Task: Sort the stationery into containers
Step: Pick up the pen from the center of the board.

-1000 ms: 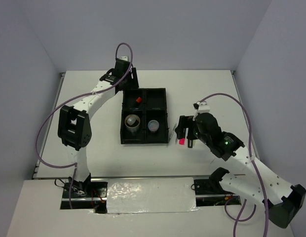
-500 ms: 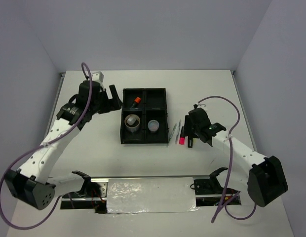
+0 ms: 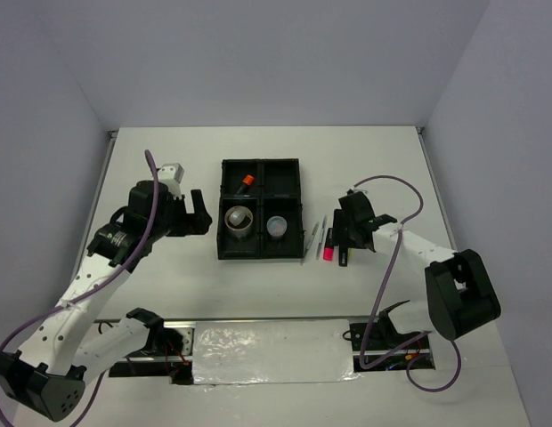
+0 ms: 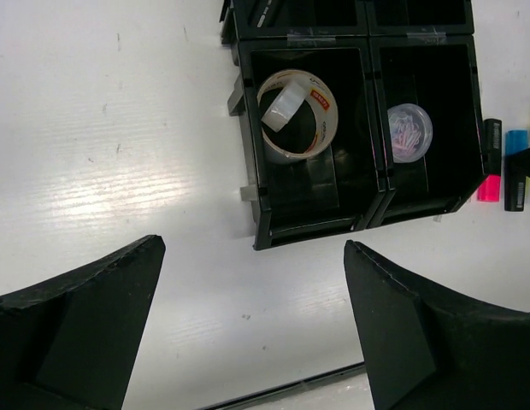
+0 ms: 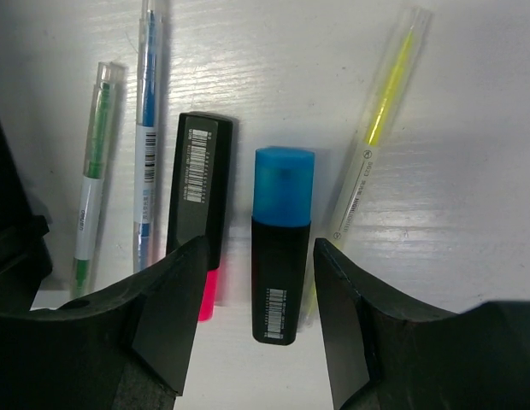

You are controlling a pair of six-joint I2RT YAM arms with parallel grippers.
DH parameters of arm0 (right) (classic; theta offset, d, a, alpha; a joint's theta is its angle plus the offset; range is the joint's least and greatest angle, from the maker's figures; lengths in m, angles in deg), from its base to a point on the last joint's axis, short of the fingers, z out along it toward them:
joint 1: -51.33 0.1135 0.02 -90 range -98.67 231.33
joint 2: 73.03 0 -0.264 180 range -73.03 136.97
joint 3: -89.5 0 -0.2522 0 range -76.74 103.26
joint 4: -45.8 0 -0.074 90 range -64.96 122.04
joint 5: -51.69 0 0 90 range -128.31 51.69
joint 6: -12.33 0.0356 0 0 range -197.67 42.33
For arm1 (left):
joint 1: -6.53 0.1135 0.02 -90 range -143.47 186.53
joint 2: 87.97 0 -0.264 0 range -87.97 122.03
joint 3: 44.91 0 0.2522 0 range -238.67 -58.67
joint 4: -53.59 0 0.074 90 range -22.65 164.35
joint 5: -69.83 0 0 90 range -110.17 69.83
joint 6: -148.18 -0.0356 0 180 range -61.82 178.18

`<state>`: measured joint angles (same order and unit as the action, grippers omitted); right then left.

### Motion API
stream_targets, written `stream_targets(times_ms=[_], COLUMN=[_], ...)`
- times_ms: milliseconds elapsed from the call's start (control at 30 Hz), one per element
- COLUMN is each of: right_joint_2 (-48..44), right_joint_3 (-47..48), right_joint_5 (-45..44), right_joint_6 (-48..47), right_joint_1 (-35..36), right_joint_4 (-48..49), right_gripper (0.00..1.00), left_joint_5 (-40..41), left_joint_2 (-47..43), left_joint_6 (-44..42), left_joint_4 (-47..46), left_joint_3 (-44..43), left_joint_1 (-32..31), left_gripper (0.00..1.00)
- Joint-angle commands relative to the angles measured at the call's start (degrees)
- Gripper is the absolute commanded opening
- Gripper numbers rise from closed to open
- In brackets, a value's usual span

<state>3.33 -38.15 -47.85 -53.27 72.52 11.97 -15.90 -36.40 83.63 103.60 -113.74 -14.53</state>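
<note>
My left gripper hangs spread wide over bare table just left of the black tray, holding nothing; in the tray I see the tape ring near-left, the round clear tub near-right, the orange-capped stick far-left; my right gripper sits low, partly apart, straddling the blue highlighter without clamping it; the pink highlighter and thin yellow pen flank it on the table, right of the tray.

Tape ring: in tray, near-left compartment.
Tub: near-right compartment.
Stick: far-left compartment.
Pens, highlighters: on table, right of tray.
</note>
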Motion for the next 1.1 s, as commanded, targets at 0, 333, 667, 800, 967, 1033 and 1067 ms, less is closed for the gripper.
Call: stream_targets(times_ms=[0,333,667,800,967,1033,1067], right_joint_2=[1.16,3.97,3.8,5.38,6.26,6.52,6.78], right_joint_3=[1.49,2.54,2.72,3.6,4.12,4.3,4.3], right_joint_5=[0.93,0.84,0.58,0.93,0.58,0.75,1.01], right_joint_6=[-0.76,-0.23,-0.41,-0.41,-0.15,-0.23,-0.32], right_joint_1=[-0.27,-0.45,-0.45,-0.45,-0.27,-0.19,-0.18], right_joint_4=[2.59,1.97,1.44,0.66,0.04,-0.14,-0.23], right_gripper=[0.59,0.51,0.45,0.49,0.49,0.49,0.48], left_joint_5=[-1.72,-3.83,-3.83,-3.83,-3.83,-3.83,-3.83], left_joint_2=[0.11,-0.68,-0.24,-0.51,-0.51,-0.51,-0.51], left_joint_6=[-1.63,-1.99,-2.34,-2.34,-2.34,-2.42,-2.43], left_joint_4=[-3.12,-3.91,-3.64,-3.56,-3.55,-3.47,-3.47], left_joint_3=[-0.3,0.49,0.4,0.49,0.49,0.58,0.58], left_joint_1=[-0.12,-0.12,-0.12,-0.12,-0.12,-0.12,-0.12], left_gripper=[0.99,0.99,0.99,0.99,0.99,0.99,0.99])
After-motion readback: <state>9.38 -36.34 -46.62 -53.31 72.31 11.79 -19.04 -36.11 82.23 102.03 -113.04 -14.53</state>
